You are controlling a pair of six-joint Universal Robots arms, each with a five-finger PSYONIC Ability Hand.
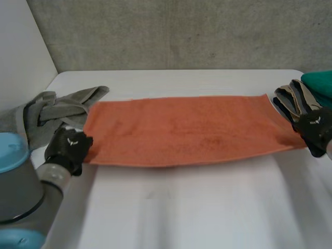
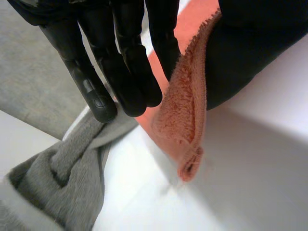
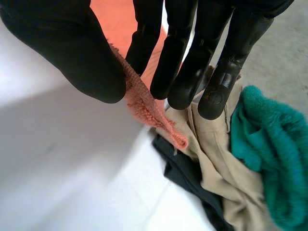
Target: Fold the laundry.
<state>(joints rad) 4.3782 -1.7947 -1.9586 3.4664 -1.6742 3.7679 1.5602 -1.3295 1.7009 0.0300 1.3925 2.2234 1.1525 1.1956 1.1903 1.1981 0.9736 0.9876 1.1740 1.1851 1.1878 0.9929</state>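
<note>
The left arm (image 1: pixel 26 192) sits closest, and its left hand (image 1: pixel 67 148) pinches a corner of the orange towel (image 1: pixel 181 129) between thumb and straight fingers. The towel, a fuzzy terry rectangle, stretches flat between both hands across the white desk (image 1: pixel 207 207). The right hand (image 1: pixel 316 129) pinches the opposite end's corner likewise. A crumpled grey cloth (image 1: pixel 52 111) lies past the left fingertips. Past the right fingertips lie a smooth beige cloth (image 3: pixel 226 163), a dark cloth (image 3: pixel 183 173) and a shaggy green towel (image 3: pixel 269 149).
</note>
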